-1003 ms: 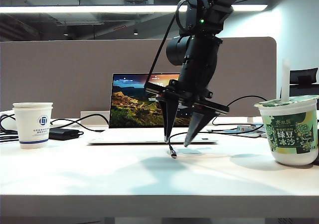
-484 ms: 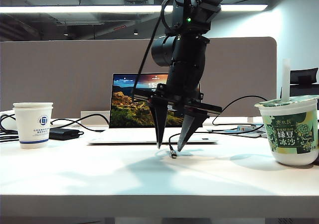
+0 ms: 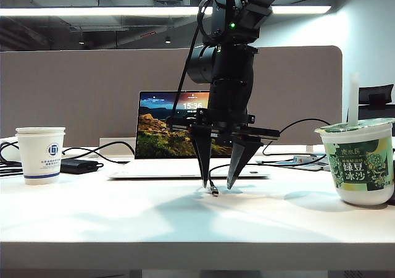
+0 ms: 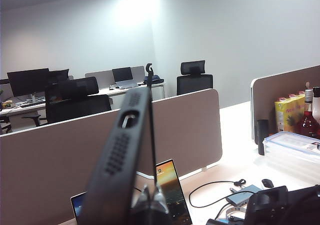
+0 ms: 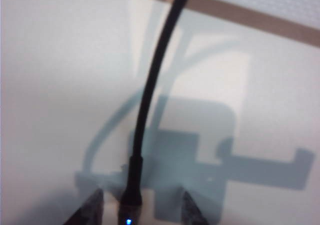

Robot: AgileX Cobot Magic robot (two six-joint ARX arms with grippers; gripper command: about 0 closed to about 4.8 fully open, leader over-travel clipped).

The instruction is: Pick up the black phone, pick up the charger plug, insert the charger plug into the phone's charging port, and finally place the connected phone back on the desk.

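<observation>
Since the earlier frame I've kept my right gripper (image 3: pixel 216 186) over the plug (image 3: pixel 214 191) on the desk (image 3: pixel 123 222); its jaws stand apart with the plug between the tips, not yet gripped. My left gripper (image 4: pixel 150 200) is clamped on the phone (image 4: pixel 125 150), held up off the desk with its port (image 4: pixel 129 118) facing the wrist camera. So the phone is picked up; grasping the plug, inserting it and setting the phone down remain.

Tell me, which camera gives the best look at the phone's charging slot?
The left wrist view. The left gripper, shut on the black phone, holds it edge-on toward that camera, so the phone's charging port faces the lens. The exterior view and the right wrist view show no phone at all.
</observation>
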